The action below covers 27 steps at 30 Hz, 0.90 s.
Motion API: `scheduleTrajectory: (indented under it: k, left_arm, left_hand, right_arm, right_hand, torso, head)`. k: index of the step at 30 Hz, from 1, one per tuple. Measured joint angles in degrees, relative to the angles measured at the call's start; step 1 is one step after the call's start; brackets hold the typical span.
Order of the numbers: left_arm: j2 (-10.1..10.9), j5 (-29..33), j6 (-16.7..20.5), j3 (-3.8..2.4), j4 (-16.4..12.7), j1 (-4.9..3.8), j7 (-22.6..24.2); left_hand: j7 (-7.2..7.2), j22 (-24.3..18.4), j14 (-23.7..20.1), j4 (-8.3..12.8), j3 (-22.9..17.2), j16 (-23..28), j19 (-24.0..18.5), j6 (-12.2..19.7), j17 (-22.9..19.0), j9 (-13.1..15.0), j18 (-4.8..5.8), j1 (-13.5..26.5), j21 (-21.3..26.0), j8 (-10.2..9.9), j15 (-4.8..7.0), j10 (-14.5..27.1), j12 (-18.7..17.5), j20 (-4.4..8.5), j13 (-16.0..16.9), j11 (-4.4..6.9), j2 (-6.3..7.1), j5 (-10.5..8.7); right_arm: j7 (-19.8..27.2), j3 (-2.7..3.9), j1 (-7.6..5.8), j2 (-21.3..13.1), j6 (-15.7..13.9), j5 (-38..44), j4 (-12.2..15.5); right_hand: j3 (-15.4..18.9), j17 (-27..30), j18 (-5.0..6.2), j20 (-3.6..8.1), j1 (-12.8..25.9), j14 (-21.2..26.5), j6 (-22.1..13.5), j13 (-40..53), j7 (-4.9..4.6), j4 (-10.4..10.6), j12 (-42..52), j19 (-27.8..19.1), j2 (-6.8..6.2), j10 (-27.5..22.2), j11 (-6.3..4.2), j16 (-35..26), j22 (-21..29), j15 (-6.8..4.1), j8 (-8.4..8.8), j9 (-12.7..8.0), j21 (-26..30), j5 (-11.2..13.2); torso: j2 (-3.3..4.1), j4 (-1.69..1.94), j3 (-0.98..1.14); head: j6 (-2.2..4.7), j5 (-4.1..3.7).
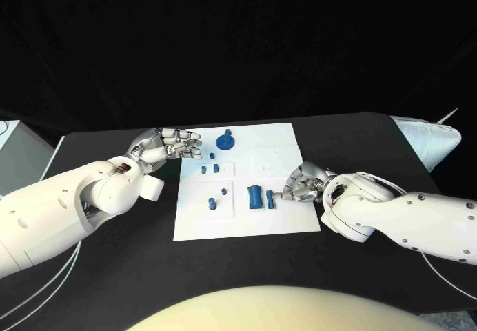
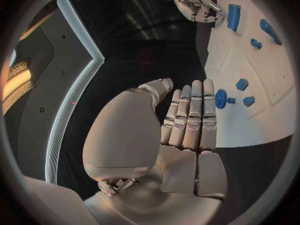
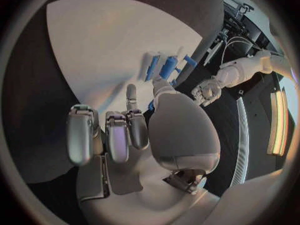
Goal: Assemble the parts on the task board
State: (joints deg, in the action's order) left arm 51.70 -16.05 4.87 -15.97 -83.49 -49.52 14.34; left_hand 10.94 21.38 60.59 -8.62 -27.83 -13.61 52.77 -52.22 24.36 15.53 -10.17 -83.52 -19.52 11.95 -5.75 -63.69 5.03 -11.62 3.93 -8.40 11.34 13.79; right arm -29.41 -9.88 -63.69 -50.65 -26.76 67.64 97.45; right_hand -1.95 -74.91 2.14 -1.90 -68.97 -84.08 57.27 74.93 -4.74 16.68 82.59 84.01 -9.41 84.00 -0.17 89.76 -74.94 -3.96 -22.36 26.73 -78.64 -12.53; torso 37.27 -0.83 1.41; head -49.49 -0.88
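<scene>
Our right hand [image 1: 298,186] reaches a small blue plastic bar [image 1: 270,200] near the white board's [image 1: 283,148] right edge; it might slip. Our left hand [image 1: 164,146] holds nothing.

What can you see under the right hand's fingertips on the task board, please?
The right hand reaches a narrow blue part beside a wider one on the task board. Contact stays hidden.
</scene>
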Motion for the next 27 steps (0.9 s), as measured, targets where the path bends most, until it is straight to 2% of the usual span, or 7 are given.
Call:
scheduleTrajectory:
  k: [5,8,10,14,19,22,27]
  left_arm:
    - [-0.7,0.4,0.2,0.0,1.2,0.0,0.3]
    - [-1.3,0.9,0.5,0.01,2.2,0.02,0.6]
    - [-1.7,1.3,0.7,0.01,2.8,0.02,0.8]
    - [-2.8,2.5,1.3,0.01,4.5,0.02,1.7]
    - [-4.5,4.7,2.9,0.01,6.9,0.04,3.7]
    - [-5.5,5.8,4.2,0.01,8.4,0.05,5.1]
    - [-7.4,7.9,7.1,-0.03,11.6,0.06,7.7]
  left_hand:
    - [0.0,-0.5,-0.5,-0.4,0.1,0.9,-0.3,0.0,0.0,0.0,0.0,0.0,1.1,0.0,-0.48,0.0,-0.1,-0.24,0.0,0.0,0.0,0.0]
    - [0.0,-1.5,-1.3,-1.0,-0.1,2.0,-1.3,0.0,0.0,0.0,0.0,0.0,2.8,0.0,-0.68,0.0,-0.4,-1.15,0.0,0.0,0.05,0.0]
    - [0.0,-2.7,-2.1,-1.6,-0.1,3.1,-2.5,0.0,0.0,0.2,-0.01,0.4,4.7,0.0,-1.04,0.0,-0.8,-1.79,0.0,0.0,0.45,0.0]
    - [-0.97,-6.7,-5.4,-3.2,1.1,6.7,-4.7,1.2,-0.8,0.3,-0.01,0.8,10.2,-0.4,-2.32,0.9,-1.1,-3.96,0.0,-0.85,0.83,-0.75]
    - [-2.65,-11.3,-10.5,-4.8,4.0,9.9,-7.0,3.7,-3.7,-1.1,0.0,0.8,15.3,-2.5,-3.93,4.3,-1.4,-4.97,-0.2,-2.52,0.81,-2.59]
    - [-3.05,-13.6,-13.5,-5.3,6.1,9.9,-8.5,4.1,-5.9,-2.0,0.58,0.1,15.7,-3.4,-3.88,7.7,-1.4,-5.07,-0.3,-2.34,0.12,-3.12]
    - [-3.28,-15.0,-17.0,-5.8,7.4,9.9,-9.1,4.3,-8.2,-2.5,0.95,-0.4,15.7,-3.8,-3.69,9.2,-1.4,-5.05,-0.3,-2.04,-0.4,-3.43]
  right_arm:
    - [10.4,0.24,-0.65,-0.4,-3.2,-8.2,-3.4]
    - [17.5,0.39,-1.16,0.0,-4.2,-15.0,-6.3]
    - [21.5,0.51,-1.41,0.6,-4.6,-19.2,-8.1]
    - [29.5,0.77,-1.93,2.4,-4.9,-27.8,-13.0]
    - [37.8,1.32,-2.35,4.9,-4.7,-37.4,-19.4]
    - [41.2,1.59,-2.43,6.3,-4.2,-41.6,-22.4]
    - [46.2,1.91,-2.45,8.9,-2.8,-47.2,-27.5]
  right_hand:
    - [1.6,0.0,0.92,-0.49,-2.0,0.2,-1.9,0.0,-0.88,-0.1,-5.2,0.1,2.36,-0.2,1.0,-0.6,0.0,0.59,0.76,-0.2,8.5,-0.6]
    - [1.6,0.0,3.59,-1.44,-5.1,0.1,-4.0,0.1,-1.53,-0.1,-14.0,-1.5,3.59,-4.7,1.81,-5.2,0.2,1.31,1.84,-0.5,21.4,-0.9]
    - [1.4,0.0,3.6,-1.88,-7.6,0.2,-4.7,0.1,-2.22,-0.3,-17.5,-2.4,3.99,-6.8,2.23,-6.9,1.8,1.63,2.34,-0.7,26.3,-0.8]
    - [-1.3,8.1,7.64,-3.04,-12.4,5.6,-7.1,-9.4,-3.34,-0.2,-42.0,-10.9,4.63,-21.9,3.79,-23.6,16.7,3.07,3.53,-1.8,54.7,1.0]
    - [-7.9,27.2,7.64,-6.12,-15.6,21.3,-9.3,-31.1,-4.79,-0.2,-60.9,-18.5,3.56,-28.1,5.85,-54.0,32.0,6.14,4.95,-4.4,71.1,3.9]
    - [-12.4,34.0,7.63,-8.84,-15.5,26.5,-8.9,-43.5,-6.01,-0.3,-68.1,-24.1,2.23,-27.7,7.5,-64.5,40.9,8.65,6.34,-6.1,74.6,4.9]
    - [-17.9,42.6,7.63,-11.02,-13.7,27.2,-8.2,-57.9,-6.77,-0.9,-73.0,-27.3,0.35,-26.0,8.96,-75.3,53.9,10.23,8.97,-8.4,75.0,5.4]
  torso:
    - [-0.16,0.04,-0.21]
    - [-0.42,0.13,-0.46]
    - [-0.63,0.19,-0.67]
    - [-1.1,0.29,-1.14]
    - [-1.66,0.43,-1.65]
    - [-2.06,0.54,-1.81]
    - [-2.66,0.72,-1.87]
  head:
    - [0.66,-0.02]
    - [1.07,-0.07]
    - [1.32,-0.08]
    - [2.07,-0.09]
    - [3.76,0.09]
    - [4.94,0.47]
    - [6.63,0.82]
